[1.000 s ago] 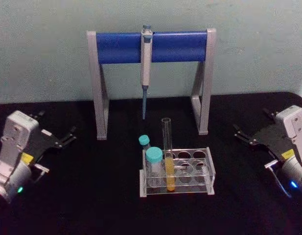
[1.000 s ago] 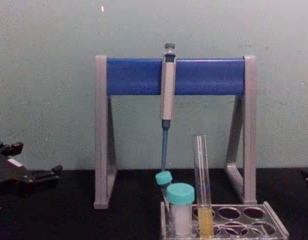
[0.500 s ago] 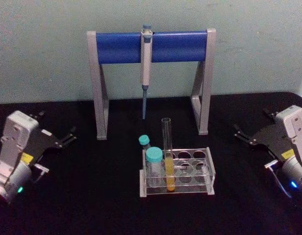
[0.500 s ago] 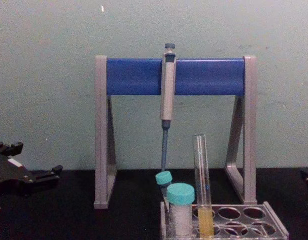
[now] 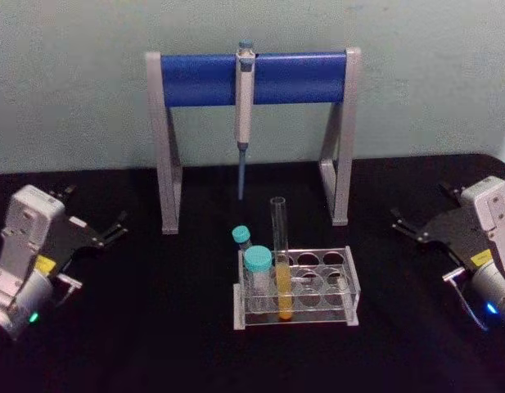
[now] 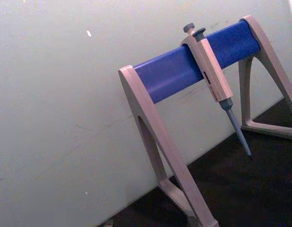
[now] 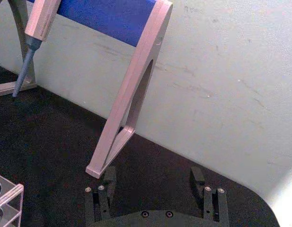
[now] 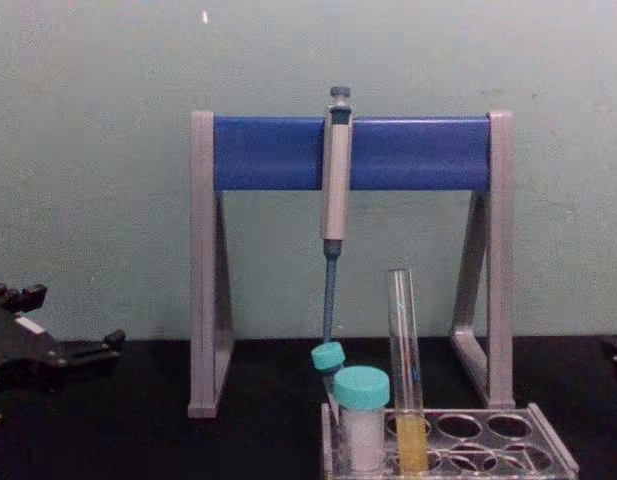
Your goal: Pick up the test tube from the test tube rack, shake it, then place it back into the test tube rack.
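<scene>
Nothing has visibly moved or changed over the last second.

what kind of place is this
Probably a lab bench: a pipette hangs on a grey-and-blue stand, a test tube of yellow liquid stands in a clear test tube rack, with the left hand and right hand parked open either side.

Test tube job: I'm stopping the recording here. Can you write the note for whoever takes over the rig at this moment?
Left tool: open, empty, over the table's left side, apart from the rack.
Right tool: open, empty, over the table's right side.
Test tube: upright in the test tube rack, yellow liquid at its bottom, beside a teal-capped tube.
Done: no step shows as done.
Left: grasp the tube, lift it, shake it, put it back in the rack.
</scene>
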